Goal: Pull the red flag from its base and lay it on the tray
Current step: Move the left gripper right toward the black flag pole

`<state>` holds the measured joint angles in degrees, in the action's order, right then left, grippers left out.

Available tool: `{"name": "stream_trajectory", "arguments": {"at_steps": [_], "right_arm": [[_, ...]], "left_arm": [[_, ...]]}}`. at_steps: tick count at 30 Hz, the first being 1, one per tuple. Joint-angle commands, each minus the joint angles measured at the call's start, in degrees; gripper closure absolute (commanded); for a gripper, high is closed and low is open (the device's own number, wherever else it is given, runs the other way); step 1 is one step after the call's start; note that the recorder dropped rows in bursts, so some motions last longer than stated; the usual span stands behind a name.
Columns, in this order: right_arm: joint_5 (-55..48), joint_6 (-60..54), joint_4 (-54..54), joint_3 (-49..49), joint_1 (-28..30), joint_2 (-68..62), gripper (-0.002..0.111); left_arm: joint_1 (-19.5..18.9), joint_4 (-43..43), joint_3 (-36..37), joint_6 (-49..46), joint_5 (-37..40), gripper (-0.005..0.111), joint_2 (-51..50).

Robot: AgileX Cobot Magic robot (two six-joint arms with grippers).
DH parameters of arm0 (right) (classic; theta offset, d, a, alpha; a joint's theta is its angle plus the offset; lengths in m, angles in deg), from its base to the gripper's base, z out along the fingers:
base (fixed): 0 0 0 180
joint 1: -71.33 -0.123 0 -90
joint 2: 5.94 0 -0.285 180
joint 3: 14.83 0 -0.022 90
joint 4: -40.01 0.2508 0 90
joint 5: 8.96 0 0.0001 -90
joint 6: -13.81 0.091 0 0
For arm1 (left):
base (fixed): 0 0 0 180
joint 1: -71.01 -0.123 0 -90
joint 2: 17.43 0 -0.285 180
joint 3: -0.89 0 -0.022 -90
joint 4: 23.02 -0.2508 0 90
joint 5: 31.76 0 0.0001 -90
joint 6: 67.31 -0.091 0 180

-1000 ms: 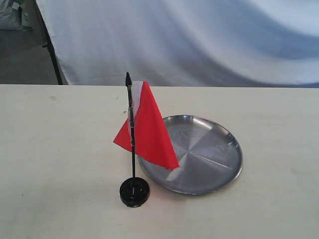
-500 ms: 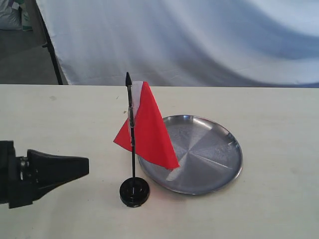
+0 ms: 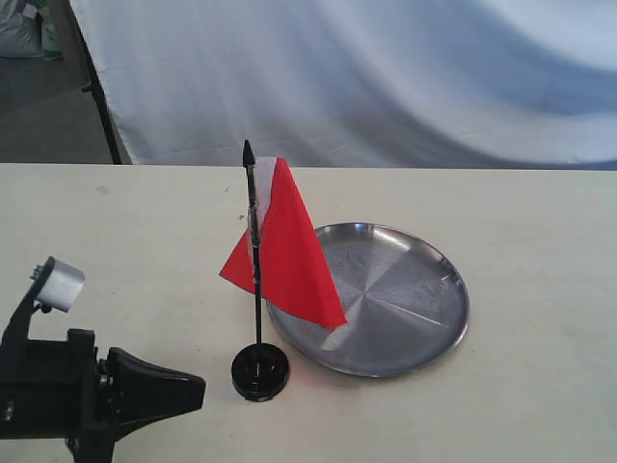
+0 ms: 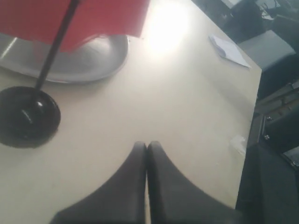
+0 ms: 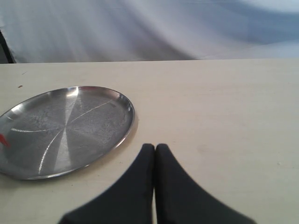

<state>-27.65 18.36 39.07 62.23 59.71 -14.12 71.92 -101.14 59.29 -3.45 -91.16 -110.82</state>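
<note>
Just approaching: our left hand (image 3: 200,390), pinched together, hovered near the small round black plastic base (image 3: 259,372). We figured it needed opening next for the bright red cloth flag (image 3: 289,256) pole.

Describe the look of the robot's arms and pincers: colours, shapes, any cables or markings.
Both pincers are matte black: the left pincer and right pincer each have two smooth fingers that flare wide at the root and taper to narrow tips. The left arm is a blocky black body carrying a small silver cylinder on a black bracket. No cables or markings show.
</note>
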Motion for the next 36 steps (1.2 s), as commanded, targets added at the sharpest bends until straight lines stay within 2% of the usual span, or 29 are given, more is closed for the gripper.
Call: {"name": "stream_trajectory", "arguments": {"at_steps": [1,7,9,16,19,24,28,36], "right_arm": [[0.32,-0.09,-0.51,0.16,0.02,0.39,0.108],[0.32,-0.09,-0.51,0.16,0.02,0.39,0.108],[0.32,-0.09,-0.51,0.16,0.02,0.39,0.108],[0.32,-0.09,-0.51,0.16,0.02,0.39,0.108],[0.32,-0.09,-0.51,0.16,0.02,0.39,0.108],[0.32,-0.09,-0.51,0.16,0.02,0.39,0.108],[0.32,-0.09,-0.51,0.16,0.02,0.39,0.108],[0.32,-0.09,-0.51,0.16,0.02,0.39,0.108]], "left_arm": [[3.26,4.83,0.35,-4.0,-0.61,0.107,-3.16],[5.17,13.58,0.35,-9.96,-0.48,0.106,-7.57],[5.17,15.54,0.35,-10.81,-0.48,0.102,-8.9],[5.17,17.09,0.35,-15.48,-0.59,0.067,-11.24],[5.17,17.25,0.13,-22.36,-0.93,0.057,-11.24],[5.17,16.97,-0.73,-36.82,-3.81,0.057,-11.24],[5.17,17.52,-1.08,-43.58,-8.27,0.057,-11.24],[5.17,18.97,-5.23,-42.67,-7.27,0.057,-11.24]]}}
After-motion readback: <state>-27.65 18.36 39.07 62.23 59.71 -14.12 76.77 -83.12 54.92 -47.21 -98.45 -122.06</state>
